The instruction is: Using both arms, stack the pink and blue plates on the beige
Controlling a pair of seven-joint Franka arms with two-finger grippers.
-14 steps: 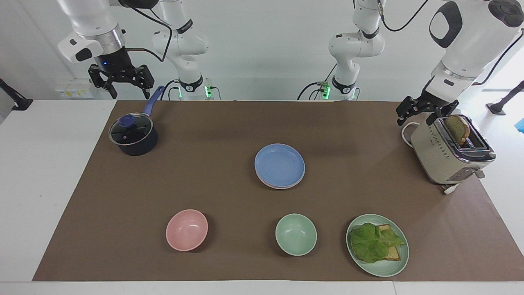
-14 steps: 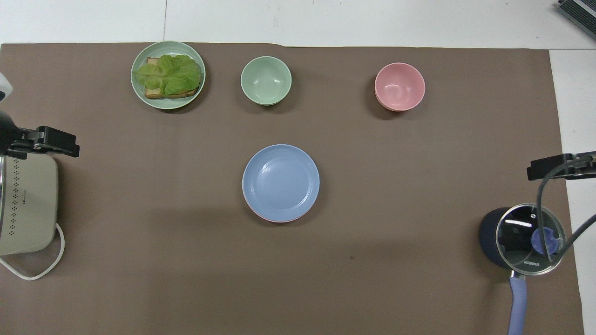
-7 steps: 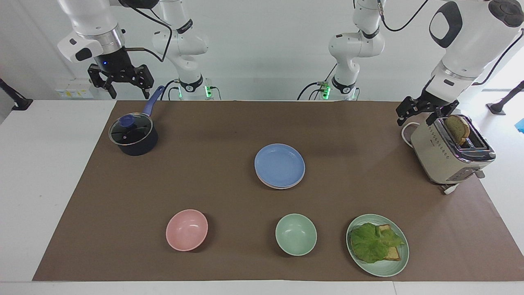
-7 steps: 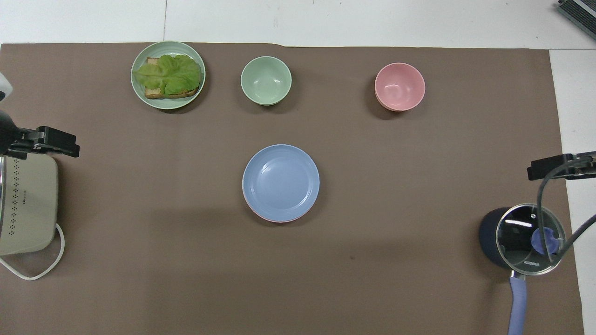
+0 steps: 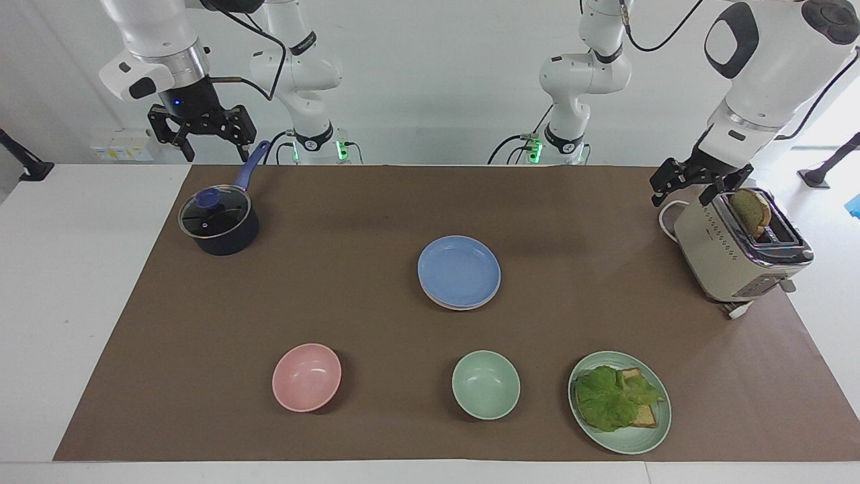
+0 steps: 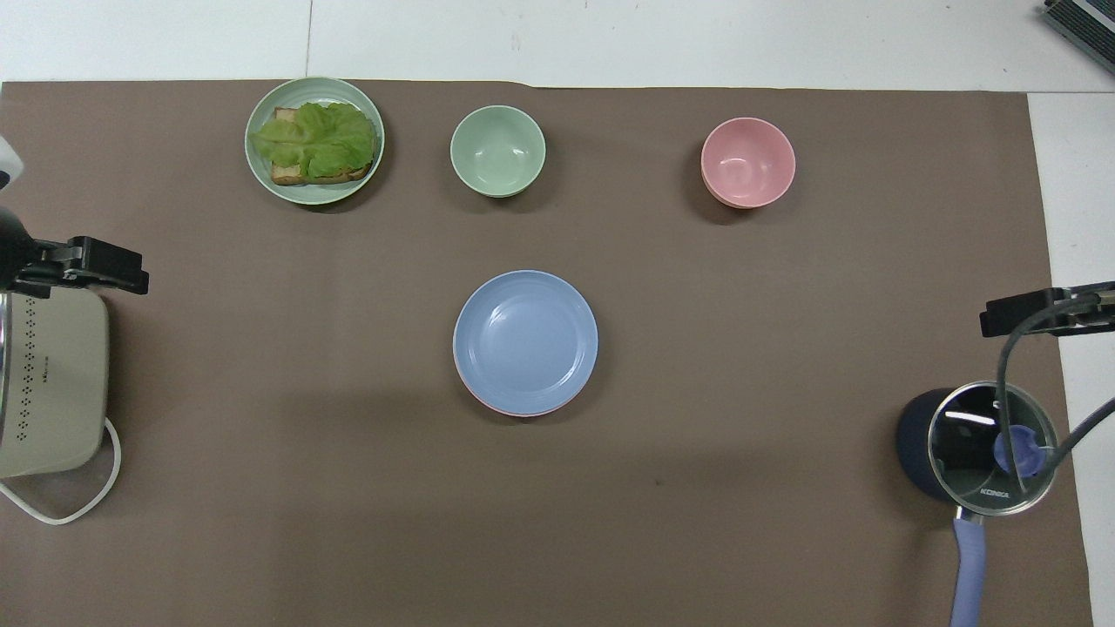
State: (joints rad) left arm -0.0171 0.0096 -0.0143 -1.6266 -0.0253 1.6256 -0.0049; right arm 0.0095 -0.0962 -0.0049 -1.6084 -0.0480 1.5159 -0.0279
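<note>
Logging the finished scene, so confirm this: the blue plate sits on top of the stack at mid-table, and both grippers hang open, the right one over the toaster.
One thing is wrong. The right gripper hangs open over the saucepan, not the toaster; the open left gripper is the one at the toaster, as the facing view shows. The blue plate does top the stack at mid-table.

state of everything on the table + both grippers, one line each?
Blue plate: top of the stack, mid-table.
Pink plate: under the blue, only its rim shows.
Beige plate: not visible.
Pot: lid on.
Toaster: bread slice sticking up from a slot.
Green plate: holds lettuce on bread.
Pink bowl: empty, upright.
Green bowl: empty, upright.
Left gripper: open, empty, by the toaster.
Right gripper: open, empty, raised near the pot.
</note>
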